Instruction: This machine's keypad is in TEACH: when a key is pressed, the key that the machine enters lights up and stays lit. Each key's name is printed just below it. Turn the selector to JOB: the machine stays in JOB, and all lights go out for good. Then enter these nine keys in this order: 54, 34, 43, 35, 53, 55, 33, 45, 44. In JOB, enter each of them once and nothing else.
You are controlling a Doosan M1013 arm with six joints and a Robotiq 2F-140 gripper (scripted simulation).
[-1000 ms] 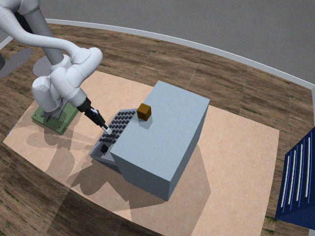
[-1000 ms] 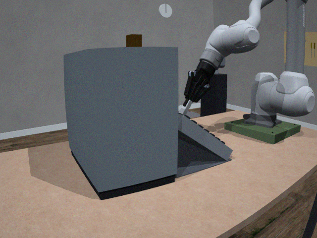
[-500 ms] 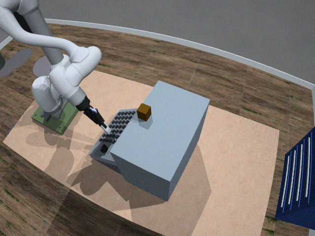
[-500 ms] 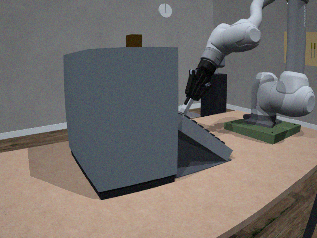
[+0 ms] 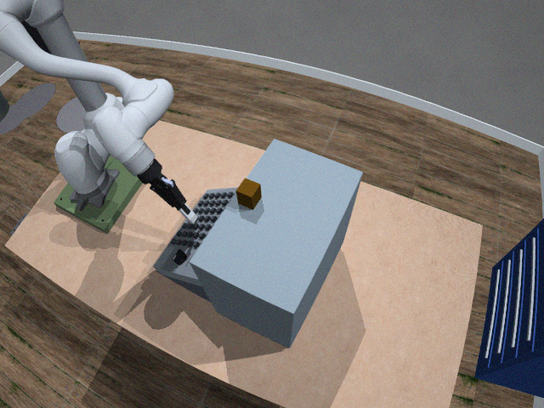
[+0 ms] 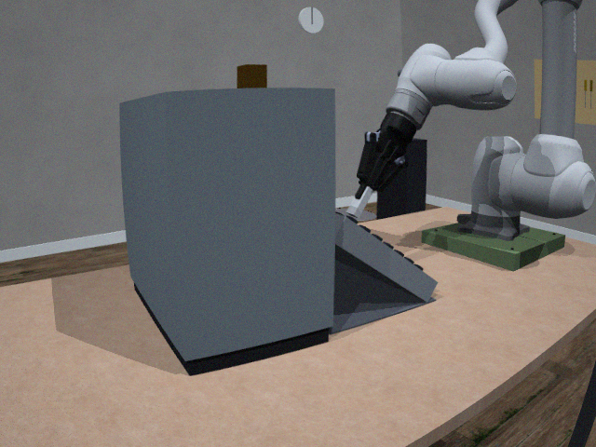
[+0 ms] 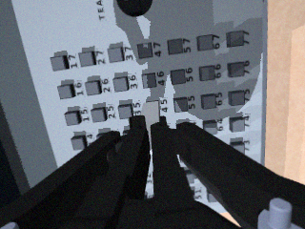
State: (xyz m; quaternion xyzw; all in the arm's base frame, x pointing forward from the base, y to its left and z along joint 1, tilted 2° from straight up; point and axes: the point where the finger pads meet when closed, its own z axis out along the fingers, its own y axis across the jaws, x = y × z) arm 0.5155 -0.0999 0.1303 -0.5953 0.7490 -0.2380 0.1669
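Observation:
The grey machine (image 5: 276, 232) has a sloped keypad (image 5: 203, 222) on its side facing the arm. In the wrist view the keys are dark grey with numbers beside them, and none that I can see is lit. The black selector knob (image 7: 134, 5) is at the top edge by the partly cut-off TEACH label (image 7: 101, 10); it also shows in the top view (image 5: 178, 257). My gripper (image 7: 152, 114) is shut, and its pale tip covers the spot of key 45, between key 35 (image 7: 126, 111) and key 55 (image 7: 181, 104). I cannot tell whether it touches. The gripper also shows in the top and exterior views (image 5: 189, 215) (image 6: 358, 204).
A brown cube (image 5: 248, 193) sits on the machine's top near the keypad edge. The arm's green base plate (image 5: 99, 200) lies left of the keypad. A blue cabinet (image 5: 513, 307) stands at the far right. A dark box (image 6: 404, 178) stands behind the gripper.

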